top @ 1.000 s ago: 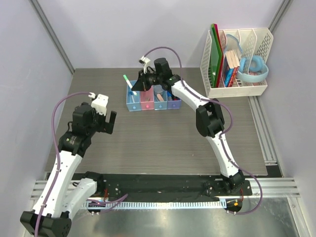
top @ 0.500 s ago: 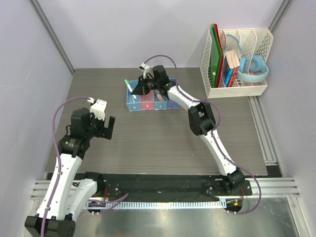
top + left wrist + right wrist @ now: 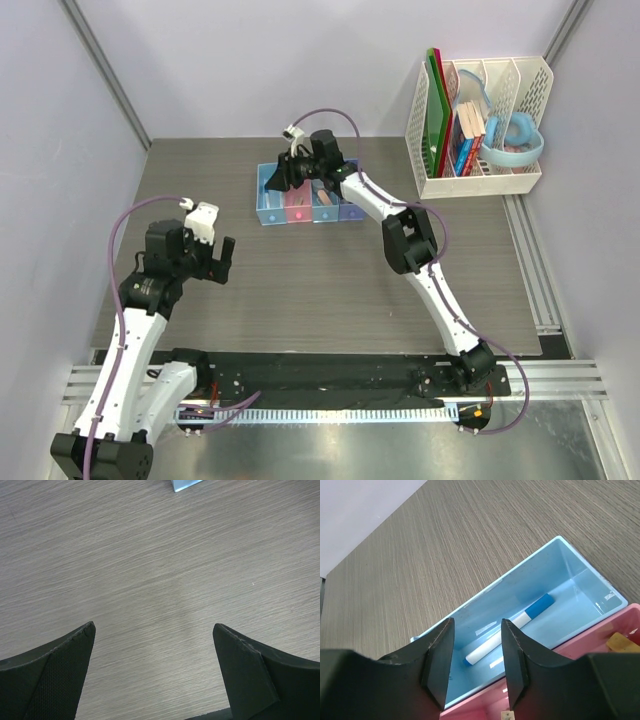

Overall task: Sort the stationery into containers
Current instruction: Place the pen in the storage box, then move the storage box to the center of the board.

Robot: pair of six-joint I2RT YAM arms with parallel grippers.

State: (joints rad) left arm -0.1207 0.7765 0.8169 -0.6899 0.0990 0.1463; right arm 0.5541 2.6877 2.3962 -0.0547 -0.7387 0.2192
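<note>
Right wrist view: my right tool (image 3: 477, 625) stands released, jaws parted and holding nothing, above the end light-blue bin (image 3: 520, 575). A blue-capped pen (image 3: 509, 629) lies slantwise on its floor. Left tool (image 3: 154, 625) gapes wide over the desk (image 3: 160, 555), well apart from the bins (image 3: 325, 210), free room around.

We see a grey-brown surface (image 3: 160, 555) with fine wood grain. The four joined bins (image 3: 310, 213) run light blue, pink, light blue, violet-blue. The pen (image 3: 487, 649) is white with a blue cap. The left gripper (image 3: 154, 625) and right gripper (image 3: 476, 621) are matte black. The perforated rack (image 3: 520, 75) is white, its boards (image 3: 437, 100) green.
</note>
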